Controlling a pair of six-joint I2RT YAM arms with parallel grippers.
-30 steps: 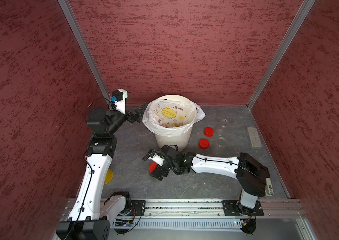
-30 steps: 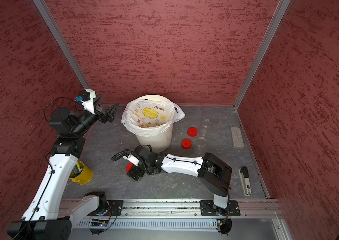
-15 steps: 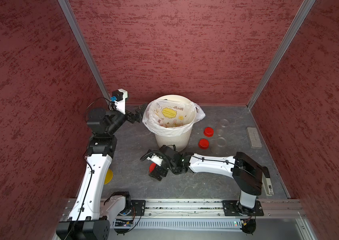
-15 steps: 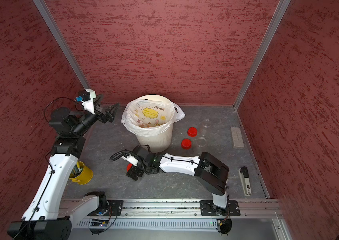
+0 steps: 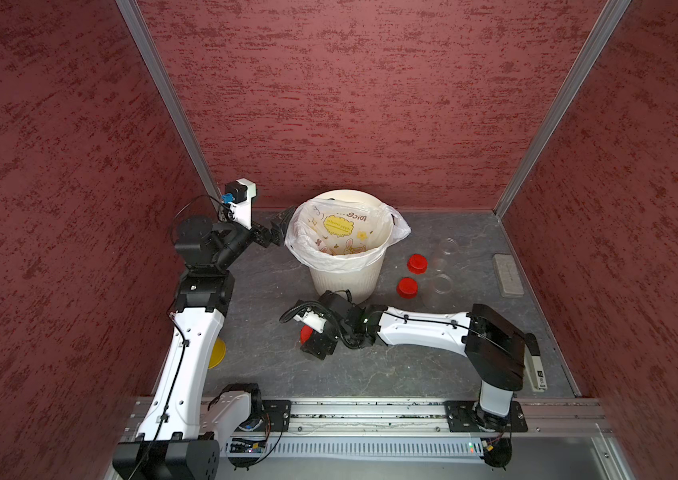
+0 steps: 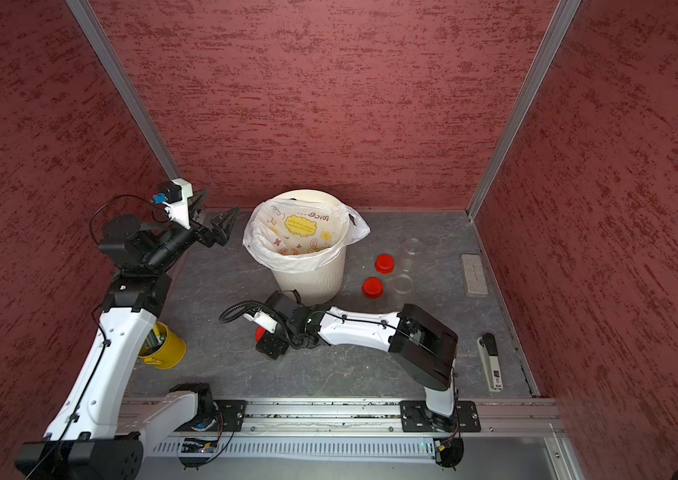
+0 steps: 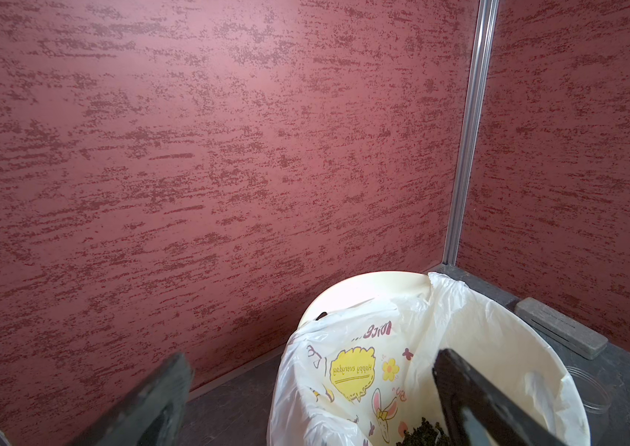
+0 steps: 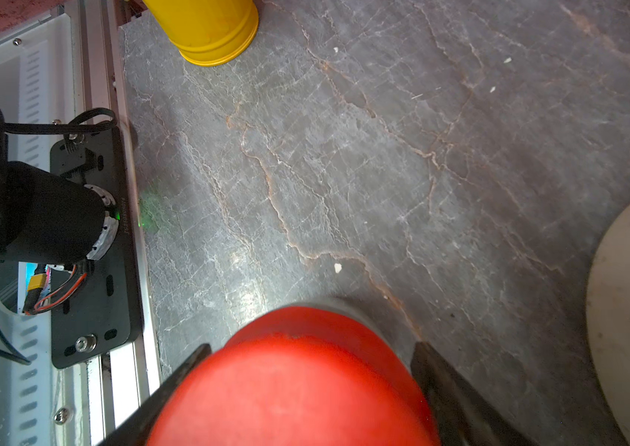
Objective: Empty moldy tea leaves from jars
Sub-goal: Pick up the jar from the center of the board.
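A jar with a red lid [image 5: 305, 333] [image 6: 260, 332] stands on the grey floor in front of the bin; its clear body is hidden under the arm. My right gripper [image 5: 313, 337] [image 8: 311, 347] reaches over it, and in the right wrist view its fingers [image 8: 445, 382] press on both sides of the lid [image 8: 294, 390]. Two open, empty jars [image 5: 448, 246] [image 5: 441, 284] stand right of the bin, beside two loose red lids [image 5: 417, 264] [image 5: 407, 287]. My left gripper [image 5: 277, 226] [image 7: 313, 361] hangs open and empty at the bin's left rim.
The cream bin [image 5: 345, 282] with its printed bag holds dark tea leaves [image 7: 421, 432]. A yellow cup [image 6: 167, 349] stands by the left arm. A grey block [image 5: 508, 276] and a stapler-like tool [image 6: 491, 361] lie along the right wall.
The right gripper's fingers have narrowed onto the red lid, staying in place. The left arm has not moved.
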